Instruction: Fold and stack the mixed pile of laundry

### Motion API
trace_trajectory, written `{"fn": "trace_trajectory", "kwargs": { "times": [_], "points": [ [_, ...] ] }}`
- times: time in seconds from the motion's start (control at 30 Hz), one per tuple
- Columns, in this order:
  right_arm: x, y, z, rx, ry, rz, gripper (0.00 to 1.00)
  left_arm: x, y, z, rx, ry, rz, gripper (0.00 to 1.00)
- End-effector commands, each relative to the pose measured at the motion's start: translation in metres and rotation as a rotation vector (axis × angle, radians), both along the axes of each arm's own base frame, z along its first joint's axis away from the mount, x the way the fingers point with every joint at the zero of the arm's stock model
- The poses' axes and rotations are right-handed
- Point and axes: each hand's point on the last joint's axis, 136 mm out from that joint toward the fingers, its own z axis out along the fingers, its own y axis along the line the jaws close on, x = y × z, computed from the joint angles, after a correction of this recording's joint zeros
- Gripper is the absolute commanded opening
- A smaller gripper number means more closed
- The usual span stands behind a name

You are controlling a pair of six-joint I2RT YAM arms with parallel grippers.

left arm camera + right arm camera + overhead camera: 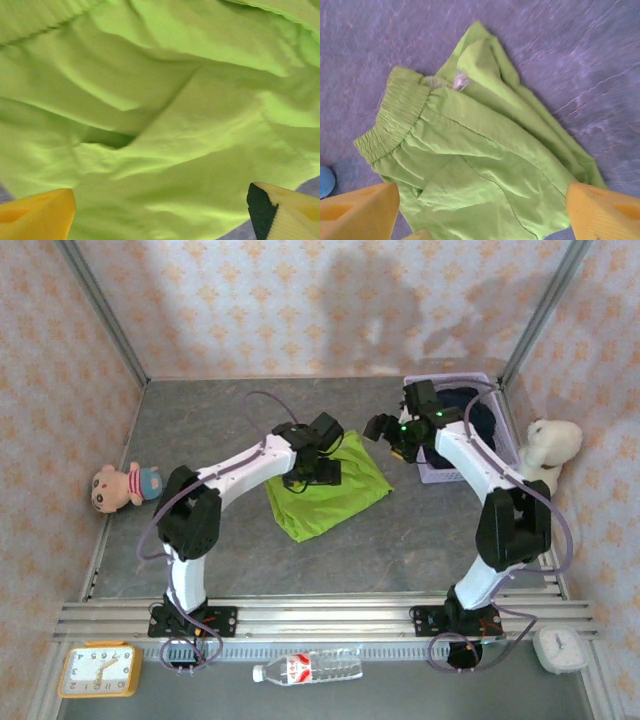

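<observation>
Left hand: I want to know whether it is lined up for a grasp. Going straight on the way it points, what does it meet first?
The left hand, standing open, would first meet the lime-green garment lying straight ahead of it; how near the cloth is remains unclear.

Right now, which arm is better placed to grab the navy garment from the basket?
Right, likely. The right gripper hangs open just beside the lavender basket holding the navy garment. The left gripper, also open, is over the lime-green garment, farther from the basket.
</observation>
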Motion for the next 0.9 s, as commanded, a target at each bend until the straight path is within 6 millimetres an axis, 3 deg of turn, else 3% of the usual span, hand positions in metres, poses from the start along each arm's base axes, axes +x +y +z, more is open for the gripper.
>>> {"fn": "trace_trajectory", "kwargs": {
  "times": [0.0,0.1,0.2,0.3,0.43,0.7,0.87],
  "points": [
    [-0.009,-0.033,-0.004,-0.148,0.024,-0.068,0.95,-0.013,-0.019,-0.035,0.004,0.105,0.080,0.91],
    [-0.010,-0.040,0.002,-0.152,0.004,-0.088,0.99,-0.016,-0.024,-0.057,0.043,0.133,0.093,0.91],
    [-0.011,-0.040,0.004,-0.149,0.003,-0.084,0.99,-0.013,-0.008,-0.078,0.154,0.151,0.082,0.92],
    [-0.013,-0.040,0.002,-0.147,0.011,-0.080,0.99,-0.008,0.020,-0.095,0.260,0.198,0.044,0.92],
    [-0.015,-0.044,-0.003,-0.170,0.029,-0.089,0.99,0.003,0.076,-0.102,0.320,0.291,-0.025,0.91],
    [-0.011,-0.050,-0.011,-0.204,0.055,-0.107,0.99,0.043,0.205,-0.072,0.443,0.332,-0.028,0.90],
    [-0.004,-0.045,-0.014,-0.195,0.081,-0.097,1.00,0.076,0.282,-0.052,0.537,0.309,0.085,0.90]
  ]
}}
